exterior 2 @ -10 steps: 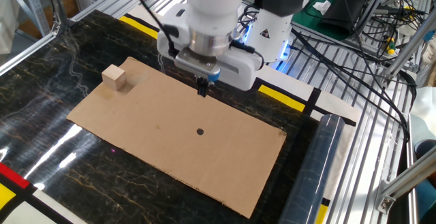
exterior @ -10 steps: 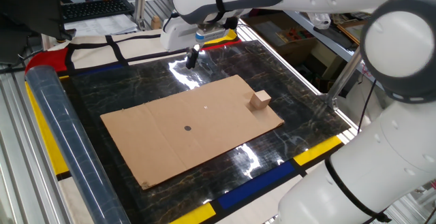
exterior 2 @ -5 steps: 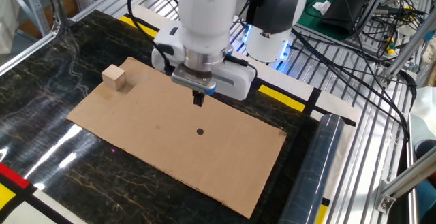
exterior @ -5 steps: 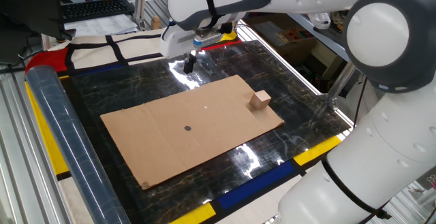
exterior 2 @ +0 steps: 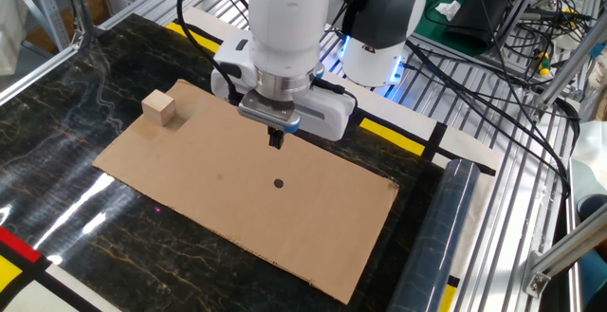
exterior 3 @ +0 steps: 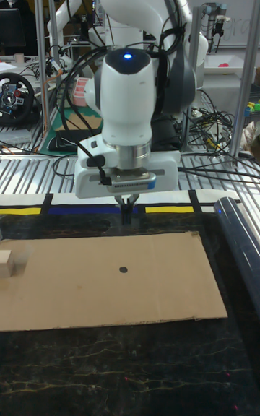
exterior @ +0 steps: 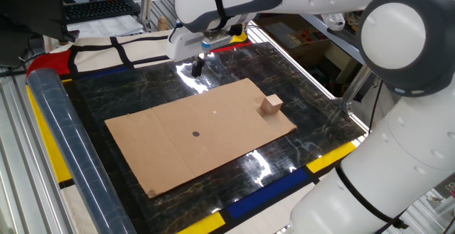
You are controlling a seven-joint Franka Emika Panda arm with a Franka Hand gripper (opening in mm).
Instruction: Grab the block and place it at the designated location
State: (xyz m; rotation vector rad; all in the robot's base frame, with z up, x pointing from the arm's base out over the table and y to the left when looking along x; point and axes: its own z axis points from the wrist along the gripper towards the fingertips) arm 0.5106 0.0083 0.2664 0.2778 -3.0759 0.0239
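The block [exterior: 270, 106] is a small tan wooden cube resting on the right end of the brown cardboard sheet [exterior: 163, 149]; it shows too as the block [exterior 2: 159, 108] and, at the left edge, the block [exterior 3: 6, 264]. The designated location [exterior: 196, 134] is a tiny black dot mid-sheet, also visible as the dot [exterior 2: 278, 183] and the dot [exterior 3: 123, 269]. My gripper [exterior: 198, 67] hangs high above the middle of the sheet, well away from the cube, its fingers shut together with nothing between them. The gripper [exterior 2: 276, 141] sits just beyond the dot, and the gripper [exterior 3: 128, 214] points straight down.
A clear plastic-wrapped roll [exterior: 60, 149] lies along one side of the black marbled tabletop [exterior: 142, 92]. Yellow, blue and red tape [exterior: 334, 156] marks the border. Cables and metal rails [exterior 2: 512, 56] crowd the area behind the arm's base.
Over the last second the shut gripper has shifted a little toward the middle of the sheet and dipped slightly. The block has not moved.
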